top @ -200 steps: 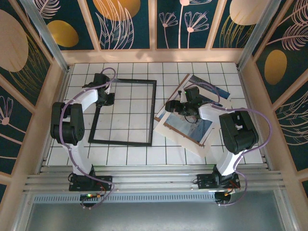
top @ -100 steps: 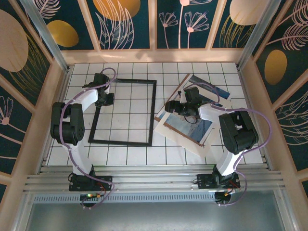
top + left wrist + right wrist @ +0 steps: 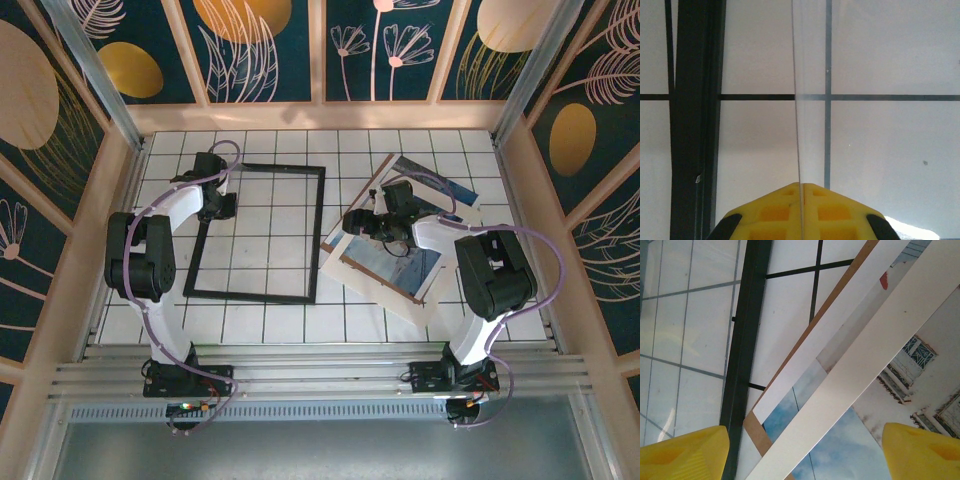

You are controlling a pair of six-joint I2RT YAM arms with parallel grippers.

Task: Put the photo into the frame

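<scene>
At the near edge of the white tiled desk (image 3: pixel 280 325) stand the two arm bases, and both arms reach away from them over the tiles. The right gripper (image 3: pixel 362 222) hangs over a tilted stack of sheets on the right half of the desk. In its wrist view the yellow fingers (image 3: pixel 680 452) are spread wide apart and hold nothing. Under them a cream-white mat border sheet (image 3: pixel 855 365) crosses slantwise over the large blue-toned paper photo (image 3: pixel 840 450). Blue sky shows on one side of the strip and pale buildings on the other. The photo rests on a plain brown backing board (image 3: pixel 754 430), whose corner pokes out from below, just beside one rail of the large thin-edged black rectangular frame (image 3: pixel 747 340). So the photo lies outside the frame, to its right, sandwiched between mat and board. The frame lies flat on the left half of the desk, with tiles showing through its opening. Farther up, the left gripper (image 3: pixel 222 205) sits at the frame's left rail. In its wrist view the yellow fingers (image 3: pixel 775 215) are pressed together on the edge of a thin clear sheet (image 3: pixel 796 100), which runs away from them, with the black rail to its left.
</scene>
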